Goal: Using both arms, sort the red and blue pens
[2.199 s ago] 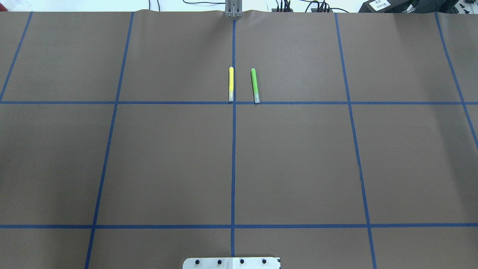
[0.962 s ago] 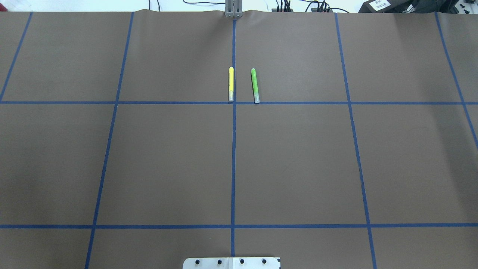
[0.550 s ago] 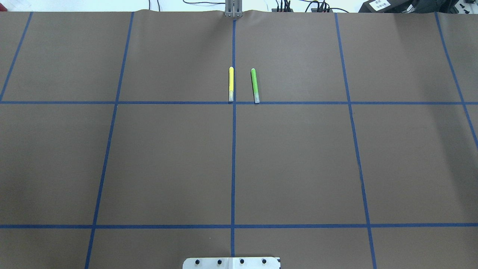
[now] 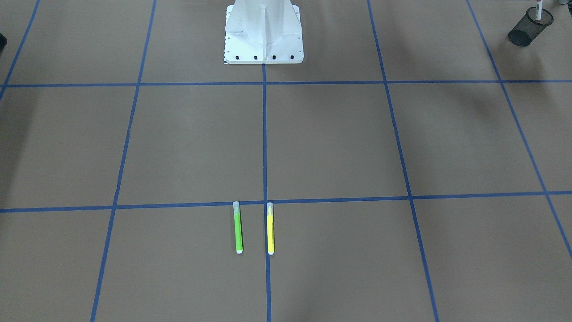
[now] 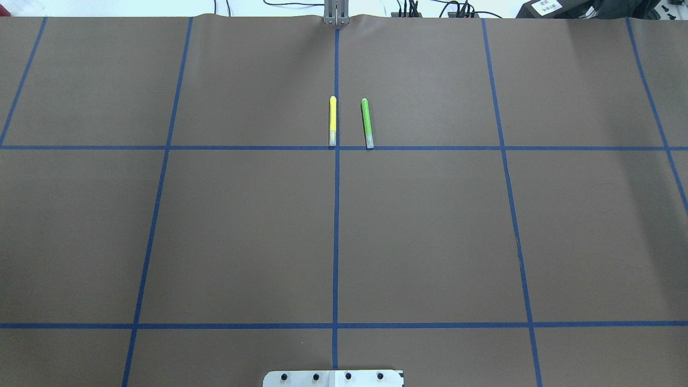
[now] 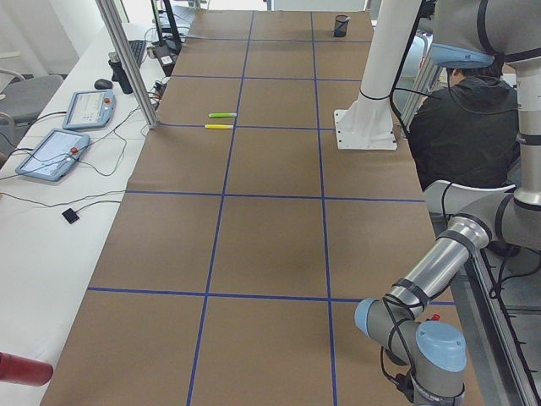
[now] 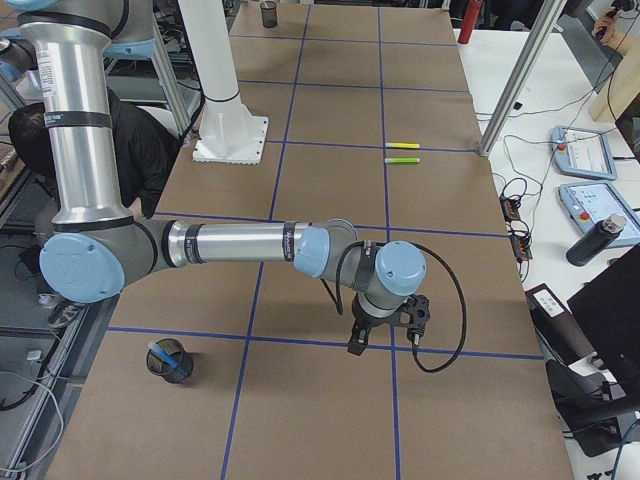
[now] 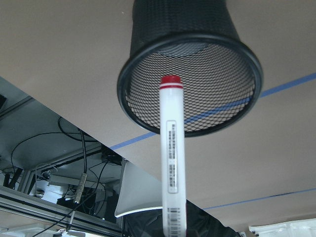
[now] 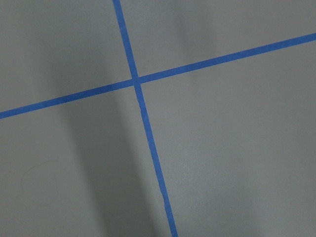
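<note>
**Caller:** What is changing on the overhead view?

**Operator:** Nothing. Over the last two seconds the yellow marker and the lime-green marker are staying put, lying side by side at 12 o'clock from the robot base. I am working outside that view, at the ends of the desk.

**Caller:** Where are the task's pens?

**Operator:** The red pen is hanging tail-first at the mouth of the left mesh cup. I judge the drop is coming next. The left tool is clamping the pen. The blue pen is sitting inside the right mesh cup, at 9 o'clock from the right tool in the right side view. That tool's jaws are standing open. By my reading, the sorting is nearly finishing.

**Caller:** And the surroundings?

**Operator:** Brown paper gridded with blue tape is covering the desk. A teach pendant is lying on a white side surface among cables. A person in dark clothes is sitting behind the robot.
</note>
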